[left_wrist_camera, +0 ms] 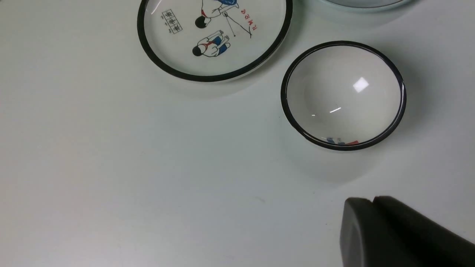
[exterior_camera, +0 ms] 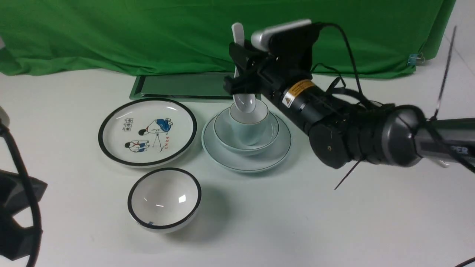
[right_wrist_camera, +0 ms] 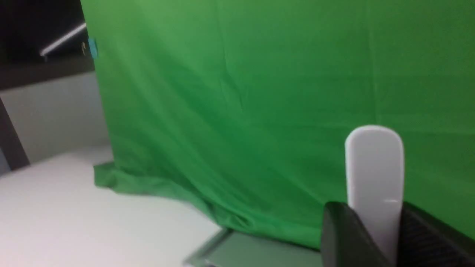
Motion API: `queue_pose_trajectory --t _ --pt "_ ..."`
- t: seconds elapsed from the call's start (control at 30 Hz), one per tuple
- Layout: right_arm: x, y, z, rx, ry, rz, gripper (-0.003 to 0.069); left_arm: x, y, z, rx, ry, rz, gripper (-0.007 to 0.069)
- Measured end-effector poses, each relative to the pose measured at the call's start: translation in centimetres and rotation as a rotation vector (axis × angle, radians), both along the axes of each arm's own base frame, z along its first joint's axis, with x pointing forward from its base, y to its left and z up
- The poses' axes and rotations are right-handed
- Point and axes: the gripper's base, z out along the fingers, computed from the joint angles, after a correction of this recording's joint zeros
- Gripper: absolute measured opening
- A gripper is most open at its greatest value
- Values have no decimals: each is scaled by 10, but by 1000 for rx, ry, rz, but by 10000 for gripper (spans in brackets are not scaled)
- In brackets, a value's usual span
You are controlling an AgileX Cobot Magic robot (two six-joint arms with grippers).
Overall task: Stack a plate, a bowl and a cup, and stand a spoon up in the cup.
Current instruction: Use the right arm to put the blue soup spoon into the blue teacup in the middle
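Note:
The pale blue-green plate (exterior_camera: pixel 222 155) lies mid-table with the pale blue-green bowl (exterior_camera: pixel 222 138) on it and the small cup (exterior_camera: pixel 249 128) standing in the bowl. My right gripper (exterior_camera: pixel 237 72) is shut on the handle of the white spoon (exterior_camera: pixel 238 35) and holds it upright, its scoop (exterior_camera: pixel 244 104) just inside the cup's mouth. The handle also shows in the right wrist view (right_wrist_camera: pixel 374 167) between the two black fingers. My left gripper (left_wrist_camera: pixel 371 202) is shut and empty, high over bare table near the black-rimmed bowl. In the front view part of it shows at the left edge.
A white black-rimmed plate with cartoon figures (exterior_camera: pixel 147 131) lies left of the stack, and a white black-rimmed bowl (exterior_camera: pixel 164 198) stands in front of it. A green tray (exterior_camera: pixel 178 87) lies at the back by the green cloth (exterior_camera: pixel 167 33).

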Motion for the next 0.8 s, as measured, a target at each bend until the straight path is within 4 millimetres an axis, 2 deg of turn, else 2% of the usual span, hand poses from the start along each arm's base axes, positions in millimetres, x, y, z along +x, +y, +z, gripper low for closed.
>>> queue_pose_trajectory --t 0.1,0.23,0.37,0.47,0.5,0.6,0.67,0.7,0.8 --pt "5 2 -21 -27 -38 -4 165 0 0 0 0 0 0 -36" --pt "11 -4 -33 -49 -37 -23 177 0 0 0 -14 4 14 -34" --pt "15 -10 -37 -53 -27 -39 219 -2 1 -1 -24 2 22 -34" --pt "16 -12 -35 -49 -20 -46 284 -13 6 -8 -60 -24 41 -33" --pt "17 -12 -35 -49 -19 -46 284 -14 6 -8 -64 -28 42 -33" --pt "13 -14 -20 -50 30 -44 292 -39 17 -12 -150 -122 69 -31" --pt "11 -15 -12 -55 46 -43 283 -48 20 -14 -176 -153 76 -32" --pt "5 -17 6 -75 90 -43 252 -63 27 -15 -224 -212 85 -32" --pt "-8 -25 43 -105 119 -45 175 -84 36 -19 -286 -310 84 -32"
